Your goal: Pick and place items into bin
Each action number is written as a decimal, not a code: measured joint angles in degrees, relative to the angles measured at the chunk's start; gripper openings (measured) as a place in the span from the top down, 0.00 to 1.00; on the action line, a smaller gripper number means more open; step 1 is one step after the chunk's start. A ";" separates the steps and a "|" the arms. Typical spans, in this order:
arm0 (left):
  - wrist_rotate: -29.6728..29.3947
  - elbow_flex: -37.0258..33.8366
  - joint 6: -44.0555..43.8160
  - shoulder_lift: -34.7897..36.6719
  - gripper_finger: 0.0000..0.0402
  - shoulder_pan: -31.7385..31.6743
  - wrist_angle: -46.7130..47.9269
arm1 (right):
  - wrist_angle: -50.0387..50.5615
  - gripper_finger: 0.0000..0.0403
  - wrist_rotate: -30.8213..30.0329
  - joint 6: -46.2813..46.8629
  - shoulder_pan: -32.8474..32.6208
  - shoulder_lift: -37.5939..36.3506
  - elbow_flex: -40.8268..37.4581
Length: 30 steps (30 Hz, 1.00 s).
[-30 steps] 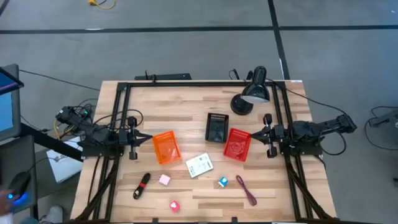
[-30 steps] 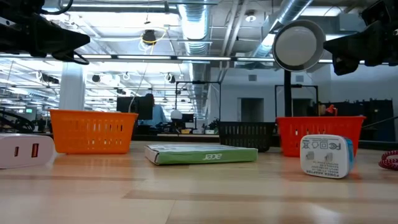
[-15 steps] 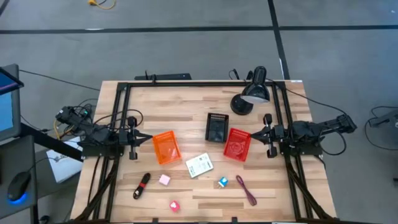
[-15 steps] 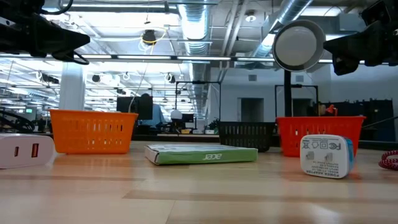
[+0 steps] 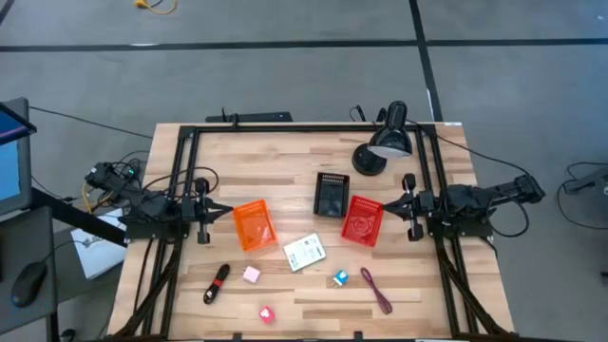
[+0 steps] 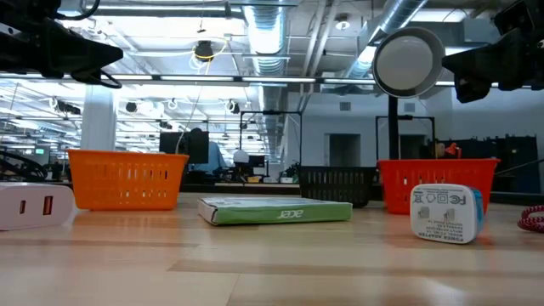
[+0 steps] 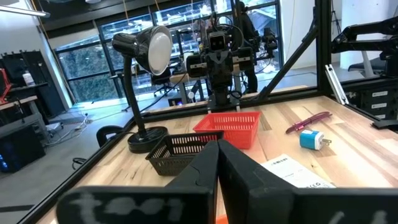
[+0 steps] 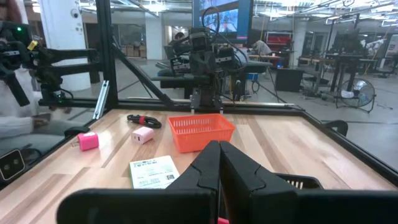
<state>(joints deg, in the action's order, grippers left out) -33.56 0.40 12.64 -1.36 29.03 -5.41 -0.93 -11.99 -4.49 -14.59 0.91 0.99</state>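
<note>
On the wooden table lie a white packet, a bundled black cable with a red band, a pink cube, a red-pink cube, a blue cube and a bundled purple-red cable, all toward the near edge. An orange bin, a black bin and a red bin stand mid-table. My left gripper hovers shut, level, at the left edge beside the orange bin. My right gripper hovers shut, level, at the right edge beside the red bin. Each wrist view shows its fingers closed with nothing between them.
A black desk lamp stands at the far right of the table, its head over the boards. A black frame borders the table's far and side edges. Bare wood lies between the bins and the far edge.
</note>
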 joint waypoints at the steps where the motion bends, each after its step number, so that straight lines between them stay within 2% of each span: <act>1: -0.02 -0.02 0.15 -0.01 1.00 0.01 0.00 | 0.01 1.00 -0.01 0.01 -0.02 -0.01 -0.02; 30: -0.28 0.79 -0.90 -0.01 1.00 -0.01 -1.79 | 0.01 1.00 -0.01 0.00 -0.01 -0.01 0.00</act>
<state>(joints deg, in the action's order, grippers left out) -33.85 1.19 11.73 -1.36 29.02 -7.20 -0.92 -12.00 -4.49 -14.60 0.90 0.99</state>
